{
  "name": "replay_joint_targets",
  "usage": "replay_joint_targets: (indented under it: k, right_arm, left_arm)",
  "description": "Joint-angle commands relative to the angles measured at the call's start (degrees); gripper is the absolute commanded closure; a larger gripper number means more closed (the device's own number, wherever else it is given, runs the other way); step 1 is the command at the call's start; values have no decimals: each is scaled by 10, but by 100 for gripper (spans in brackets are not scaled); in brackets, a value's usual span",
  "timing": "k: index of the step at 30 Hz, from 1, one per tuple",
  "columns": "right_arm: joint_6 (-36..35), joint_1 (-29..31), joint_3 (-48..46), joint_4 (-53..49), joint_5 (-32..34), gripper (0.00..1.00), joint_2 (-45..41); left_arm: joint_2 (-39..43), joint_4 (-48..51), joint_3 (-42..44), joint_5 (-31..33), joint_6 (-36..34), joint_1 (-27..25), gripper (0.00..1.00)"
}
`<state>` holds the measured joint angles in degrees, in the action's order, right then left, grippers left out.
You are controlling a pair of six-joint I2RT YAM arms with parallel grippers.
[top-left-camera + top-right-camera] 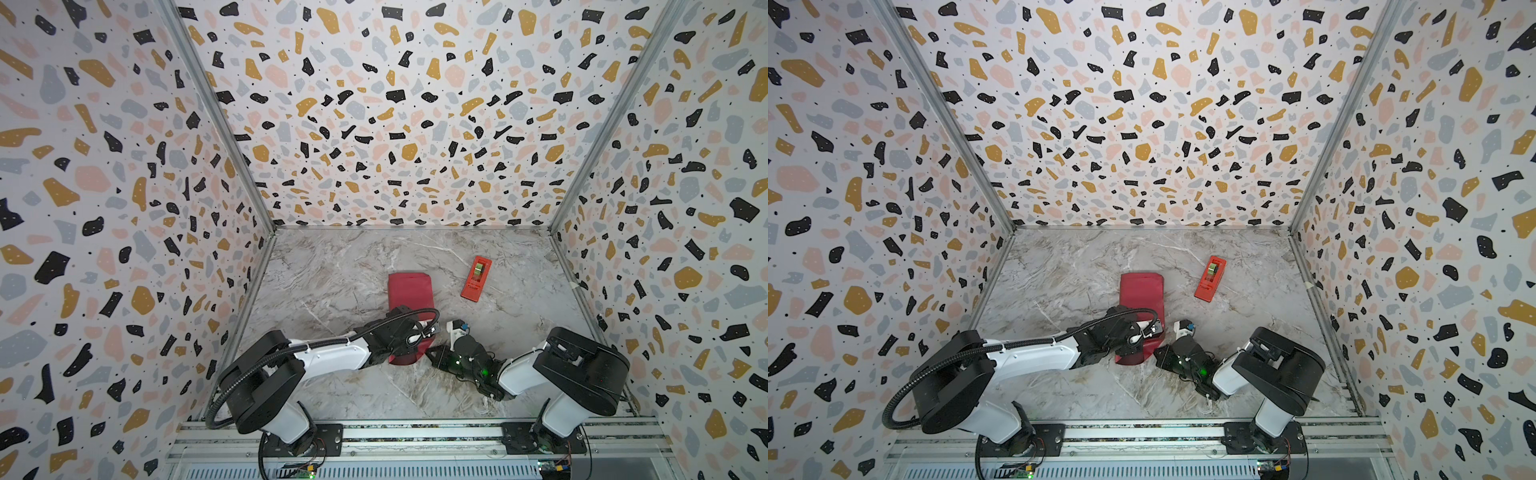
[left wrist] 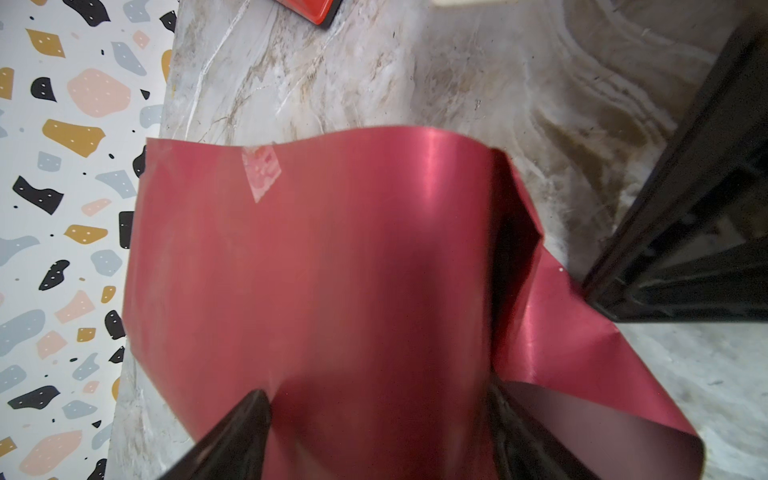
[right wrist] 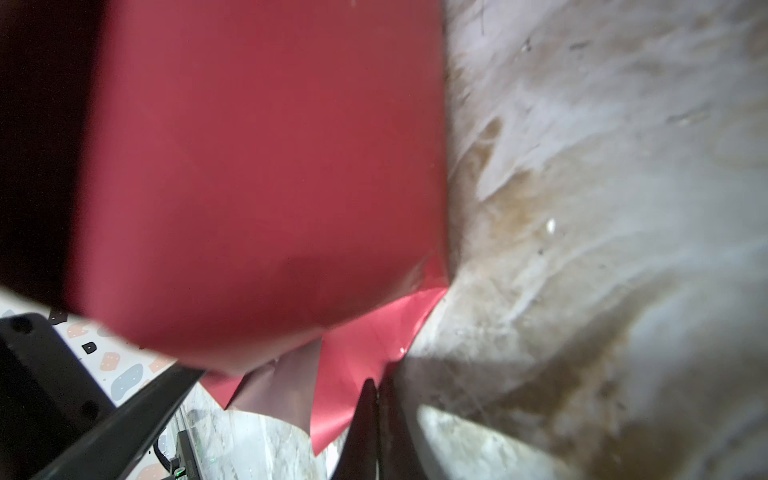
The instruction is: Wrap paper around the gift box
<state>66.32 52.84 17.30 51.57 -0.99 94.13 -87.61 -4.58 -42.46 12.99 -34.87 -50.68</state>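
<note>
L gripper [image 2: 378,415]: jaws spread wide, tips down on the paper [image 2: 332,270], one each side of the wrapped block's top. Can't tell if they squeeze it or just rest there. In both top views the paper [image 1: 409,291] [image 1: 1141,291] is folded over into a boxy parcel on the marble table [image 1: 332,266], running straight ahead of L gripper. Gift box itself is hidden under the wrap. A small strip of clear tape [image 2: 261,172] sits on the paper near the parcel's end farthest from L gripper. A loose flap [image 2: 582,353] sticks out sideways toward R gripper [image 3: 376,399]. R jaws are pressed together w/ tips right at the flap's edge. Can't tell if paper is caught btwn them. Tape dispenser [image 1: 476,277] lies beyond both grippers, well apart from them, off the parcel's far corner on R's side.
</note>
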Motion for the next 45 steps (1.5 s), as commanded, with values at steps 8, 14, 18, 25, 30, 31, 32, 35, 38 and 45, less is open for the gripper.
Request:
replay_joint_targets:
  k: [8,14,18,25,30,31,32,35,38,45]
  right_arm:
    - [-18,12,12,9,10,95,-15]
    - [-12,15,17,17,4,95,13]
    - [0,18,17,23,-4,96,30]
    - [19,41,17,10,8,97,44]
    - [34,54,18,11,15,98,58]
    - [36,55,19,9,15,98,59]
    - [38,58,20,7,17,99,61]
    - [46,67,22,-4,28,99,61]
    - [42,70,23,-1,30,99,58]
    - [-10,39,41,-11,-3,99,14]
  left_arm:
    - [-6,-3,-2,0,7,4,18]
    - [-6,-3,-2,0,7,4,18]
    - [-6,-3,-1,0,7,5,18]
    - [-6,-3,-1,1,7,6,18]
    - [-6,-3,-1,1,8,7,18]
    - [-5,-3,0,1,8,7,18]
    - [-6,-3,-1,1,8,6,18]
    - [-6,-3,-1,1,8,7,18]
    - [-5,-3,-1,1,8,6,18]
    - [-6,-3,-1,1,9,7,18]
